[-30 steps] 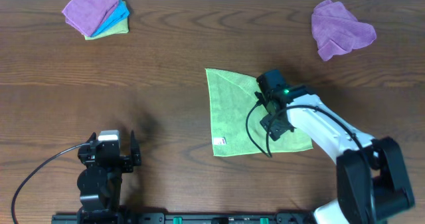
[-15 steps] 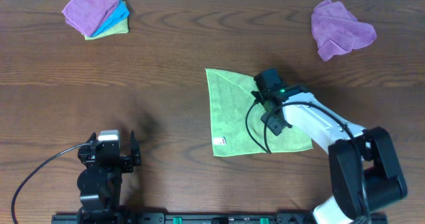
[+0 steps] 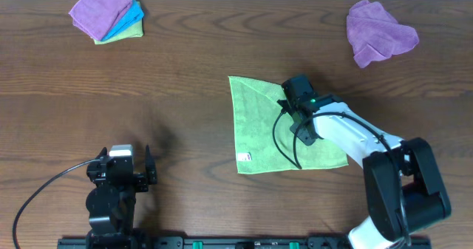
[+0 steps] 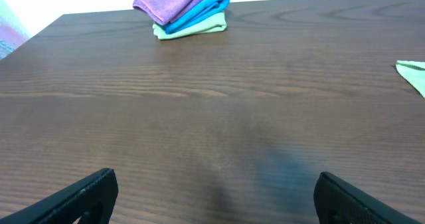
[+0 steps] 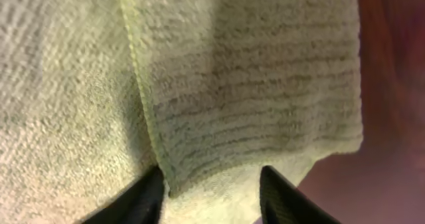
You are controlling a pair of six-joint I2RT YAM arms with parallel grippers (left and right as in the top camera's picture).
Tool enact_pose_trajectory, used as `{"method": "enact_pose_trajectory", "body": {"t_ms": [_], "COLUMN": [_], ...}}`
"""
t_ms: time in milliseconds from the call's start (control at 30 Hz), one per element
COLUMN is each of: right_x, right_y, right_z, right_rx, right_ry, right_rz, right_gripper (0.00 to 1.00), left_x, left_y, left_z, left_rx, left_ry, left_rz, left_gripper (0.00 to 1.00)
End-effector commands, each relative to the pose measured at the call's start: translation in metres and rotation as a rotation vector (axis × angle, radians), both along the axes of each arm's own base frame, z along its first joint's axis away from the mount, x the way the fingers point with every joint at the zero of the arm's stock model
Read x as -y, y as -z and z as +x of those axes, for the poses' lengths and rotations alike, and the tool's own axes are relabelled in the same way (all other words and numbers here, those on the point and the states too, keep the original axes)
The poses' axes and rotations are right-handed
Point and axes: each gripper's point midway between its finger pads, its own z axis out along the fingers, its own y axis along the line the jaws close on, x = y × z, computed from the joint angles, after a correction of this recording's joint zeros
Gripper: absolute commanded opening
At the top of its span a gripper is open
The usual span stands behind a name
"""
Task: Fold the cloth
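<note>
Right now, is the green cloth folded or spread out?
Mostly spread: the cloth lies flat on the table, only its top right part folded over at the right gripper.

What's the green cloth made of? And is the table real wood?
The green cloth looks like soft microfibre: up close it is fuzzy and ribbed, matte, with a stitched hem. The table looks like dark brown wood, with long grain lines and a smooth, slightly shiny top. It might only be a wood-look layer; the pictures cannot settle that.
</note>
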Motion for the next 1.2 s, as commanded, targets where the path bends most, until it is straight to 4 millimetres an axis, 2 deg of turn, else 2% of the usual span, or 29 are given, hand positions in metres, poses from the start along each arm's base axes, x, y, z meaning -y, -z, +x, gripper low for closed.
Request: {"method": "enact_pose_trajectory", "body": {"t_ms": [0, 100, 333, 500, 667, 700, 800, 833, 867, 900, 933, 967, 1167], "right_x": [0.001, 0.000, 0.000, 0.007, 0.009, 0.014, 0.066, 0.075, 0.081, 0.084, 0.086, 0.089, 0.089], "right_y": [0.006, 0.007, 0.005, -0.019, -0.035, -0.039, -0.074, -0.078, -0.078, -0.079, -0.080, -0.083, -0.079], "right_z": [-0.002, -0.001, 0.006, 0.038, 0.070, 0.080, 0.117, 0.124, 0.133, 0.138, 0.142, 0.143, 0.139], "right_rx": [-0.015, -0.011, 0.020, 0.153, 0.292, 0.345, 0.709, 0.776, 0.819, 0.845, 0.859, 0.881, 0.851], "right_ry": [-0.008, -0.009, -0.008, 0.017, 0.063, 0.105, 0.443, 0.502, 0.532, 0.537, 0.531, 0.538, 0.530], "right_rz": [-0.022, -0.018, -0.019, -0.093, -0.057, -0.060, -0.154, -0.151, -0.137, -0.136, -0.149, -0.164, -0.184], "right_gripper": [0.11, 0.02, 0.01, 0.01, 0.01, 0.01, 0.01, 0.13, 0.41, 0.53, 0.95, 0.99, 0.99], "left_x": [0.001, 0.001, 0.001, 0.001, 0.001, 0.001, 0.001, 0.001, 0.001, 0.001, 0.001, 0.001, 0.001], "left_y": [0.010, 0.010, 0.010, 0.010, 0.010, 0.010, 0.010, 0.010, 0.010, 0.010, 0.010, 0.010, 0.010], "left_z": [-0.001, -0.001, -0.001, -0.001, -0.001, -0.001, -0.001, -0.001, -0.001, -0.001, -0.001, -0.001, -0.001], "left_rx": [-0.023, -0.023, -0.023, -0.023, -0.023, -0.023, -0.023, -0.023, -0.023, -0.023, -0.023, -0.023, -0.023], "left_ry": [0.012, 0.012, 0.012, 0.012, 0.012, 0.012, 0.012, 0.012, 0.012, 0.012, 0.012, 0.012, 0.012], "left_rz": [0.014, 0.014, 0.014, 0.014, 0.014, 0.014, 0.014, 0.014, 0.014, 0.014, 0.014, 0.014, 0.014], "left_gripper": [0.95, 0.95, 0.95, 0.95, 0.96, 0.95, 0.95, 0.95, 0.95, 0.95, 0.95, 0.95, 0.95]}}
